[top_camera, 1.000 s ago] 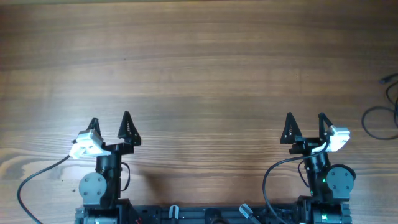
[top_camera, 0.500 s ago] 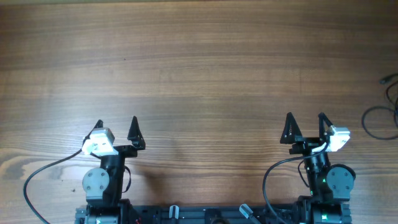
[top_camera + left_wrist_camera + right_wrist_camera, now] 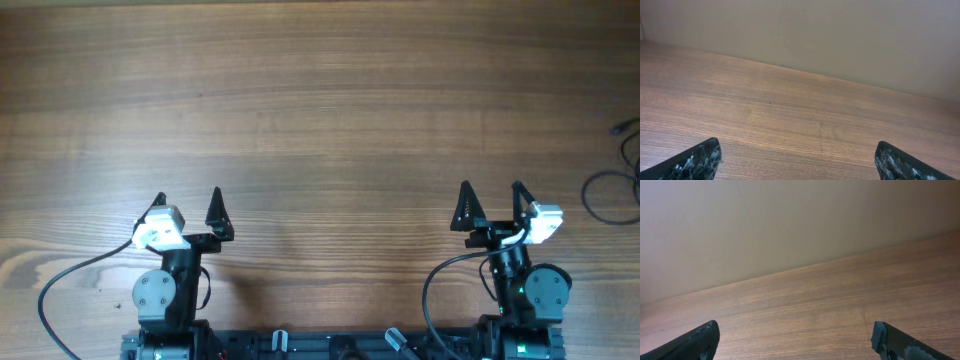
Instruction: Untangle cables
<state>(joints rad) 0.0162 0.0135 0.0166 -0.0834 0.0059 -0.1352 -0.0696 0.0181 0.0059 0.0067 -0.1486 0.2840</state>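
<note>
"Cables (image 3: pixel 586 196): state their position," says the inspector.

"Far right edge of the wooden table (image 3: pixel 320 100), overhead view. Thin dark strands, one curving in a loop, partly cut off by the frame edge. How they cross each other cannot be told at this size."

"Left gripper (image 3: pixel 188 195)?"

"Near edge of the table, left side, well apart from the cables. Released: its two black fingers (image 3: pixel 215 205) are spread wide and grasp nothing. The left wrist view confirms it, with one fingertip (image 3: pixel 700 160) in each lower corner and bare wood between."

"Right gripper (image 3: pixel 491 186)?"

"Near edge, right side, nearer to the cables than the left one, yet not touching them. Likewise released, fingers apart, holding nothing. Its wrist view shows a fingertip (image 3: pixel 695 340) in each lower corner, wood grain ahead and a plain pale wall (image 3: pixel 790 220) beyond."

"Contact with the cables?"

"Both grippers stand apart from them."
</note>
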